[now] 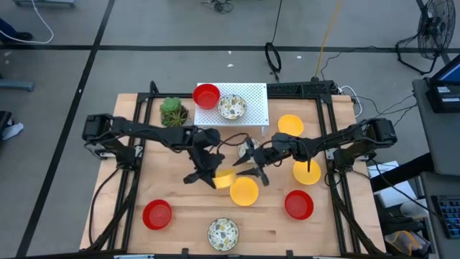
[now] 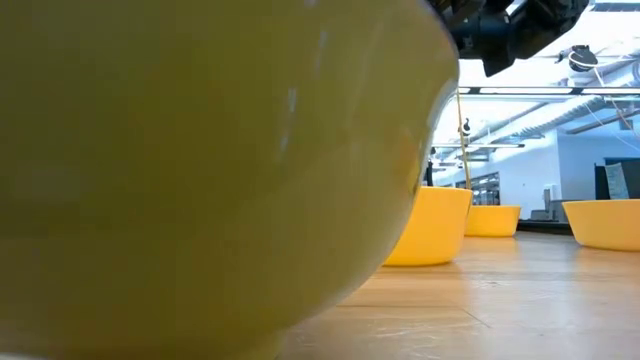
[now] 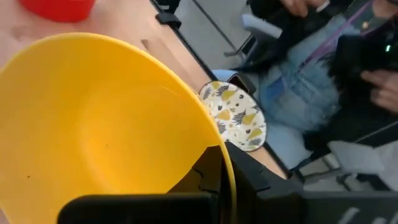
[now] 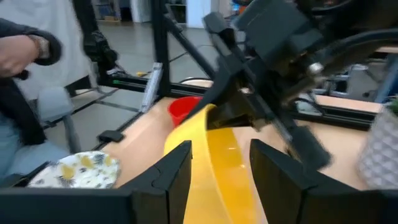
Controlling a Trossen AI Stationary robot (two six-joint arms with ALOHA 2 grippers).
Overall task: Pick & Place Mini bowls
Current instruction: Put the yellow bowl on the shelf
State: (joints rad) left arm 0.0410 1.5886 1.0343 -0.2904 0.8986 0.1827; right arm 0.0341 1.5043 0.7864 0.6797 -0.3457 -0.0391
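The left gripper (image 1: 209, 175) pinches a tilted yellow bowl (image 1: 223, 179) by its rim. The right gripper (image 1: 249, 170) stands partly open around the opposite edge. The bowl looks light, rigid and smooth; the thin rim seems the best hold.

Yellow mini bowl (image 3: 106, 137): smooth, glossy plastic-like surface. Table (image 1: 187, 223): pale wood with visible grain, matt. Rack (image 1: 253, 97) at the table's far edge: white, perforated. Right gripper's fingers (image 4: 177, 171): matt black.
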